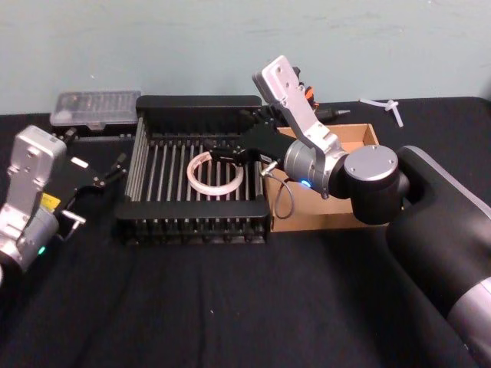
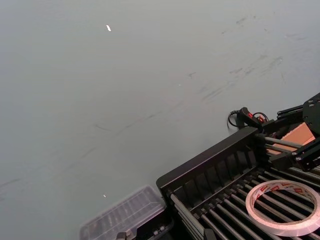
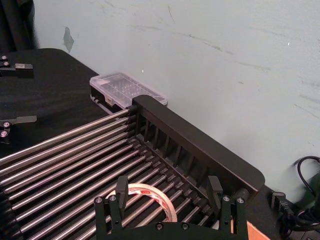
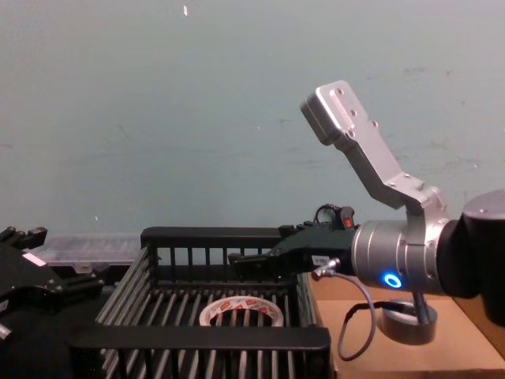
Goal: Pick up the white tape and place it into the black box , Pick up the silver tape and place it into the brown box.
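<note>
With the white tape (image 1: 215, 172) flat in the black box (image 1: 192, 228), we lift our empty, open right pincer (image 1: 224, 156) clear and go for the silver tape (image 4: 408, 324).

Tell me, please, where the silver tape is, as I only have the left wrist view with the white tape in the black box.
Observer: The silver tape sits in the brown box, beside the black box.
Operator: Is the right gripper holding anything?
Observer: No. The right gripper is open above the white tape, which lies flat on the floor bars.
Operator: And where is my own gripper?
Observer: The left gripper is open, outside the black box on its left.
</note>
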